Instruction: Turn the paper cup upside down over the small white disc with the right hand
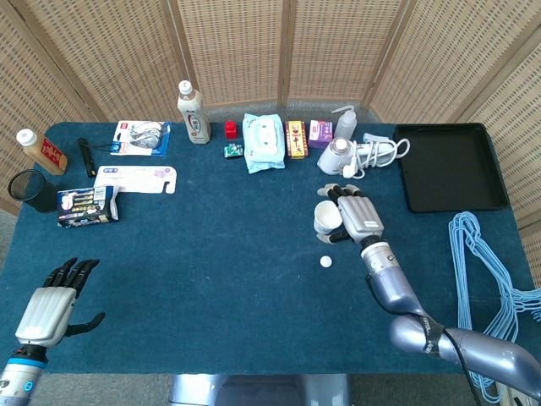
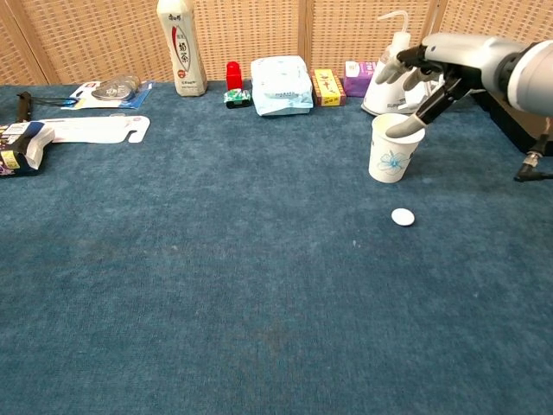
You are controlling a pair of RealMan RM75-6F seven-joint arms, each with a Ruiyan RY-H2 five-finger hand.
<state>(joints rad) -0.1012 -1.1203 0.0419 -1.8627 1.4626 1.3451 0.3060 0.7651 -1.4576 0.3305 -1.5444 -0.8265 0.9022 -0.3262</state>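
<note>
The white paper cup [image 1: 325, 218] [image 2: 395, 154] with a blue flower print stands upright, mouth up, right of the table's middle. The small white disc [image 1: 325, 262] [image 2: 403, 217] lies flat on the blue cloth just in front of it, apart from it. My right hand [image 1: 357, 216] [image 2: 441, 65] is at the cup's right side and over its rim, fingers spread, the thumb tip at the rim; I see no closed grip. My left hand [image 1: 51, 309] hovers at the near left corner, fingers apart and holding nothing; it shows only in the head view.
Just behind the cup stand a spray bottle [image 2: 393, 73] and a white corded appliance [image 1: 355, 154]. A black tray [image 1: 448, 169] lies at the back right and blue hangers [image 1: 486, 254] at the right edge. Small packets and a bottle [image 1: 193, 112] line the back.
</note>
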